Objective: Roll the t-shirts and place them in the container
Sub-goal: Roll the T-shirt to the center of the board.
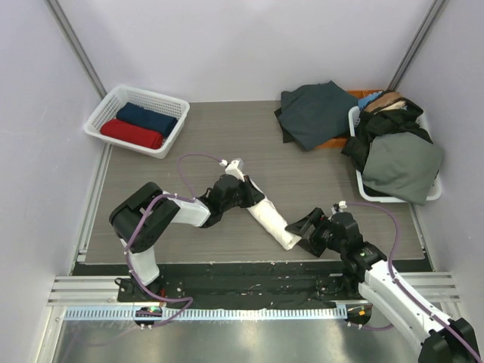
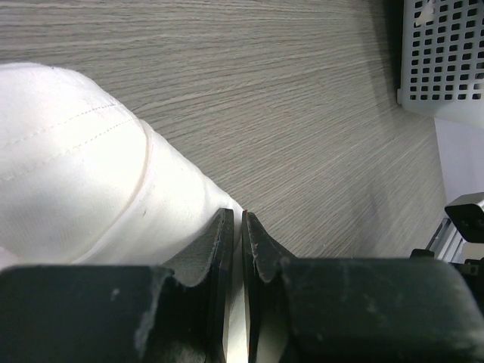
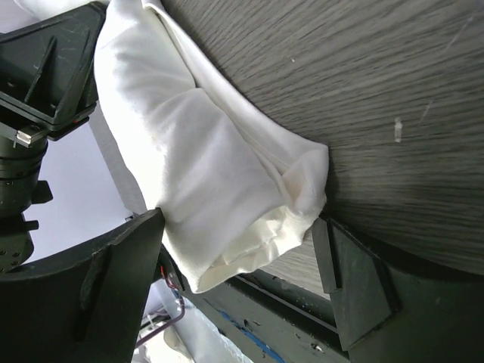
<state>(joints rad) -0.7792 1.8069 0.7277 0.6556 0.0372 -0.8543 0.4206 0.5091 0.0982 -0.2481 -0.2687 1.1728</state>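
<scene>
- The cream-white t-shirt (image 1: 268, 215) lies as a tight roll, running diagonally from the centre of the top view down toward the lower right. It sits on the table (image 1: 189, 136), with one gripper at each end.
- The end of the roll at the lower right looks the weakest to us. In the right wrist view its layers gape and bulge, so a squeeze there may catch only the outer fold and pull the roll open.
- That same end sits close to the table's near edge at the bottom of the frame. We judge that a push along the roll could slide it over the edge.
- If the two arms lift at different heights or speeds, the roll could sag in the middle and unwind.
- The left gripper (image 2: 236, 217) is at the upper-left end with its jaws almost together. A thin strip of white cloth shows in the slit, so we read this as a pinch on the shirt. It is a small bite, and a tug may slip it free.
- The right gripper (image 3: 238, 227) is spread wide, one finger on either side of the lower-right end, and it is not clamping anything.
- The red t-shirt (image 1: 132, 134) and navy t-shirt (image 1: 156, 118) lie rolled in the white basket (image 1: 102, 113) at the upper left.
</scene>
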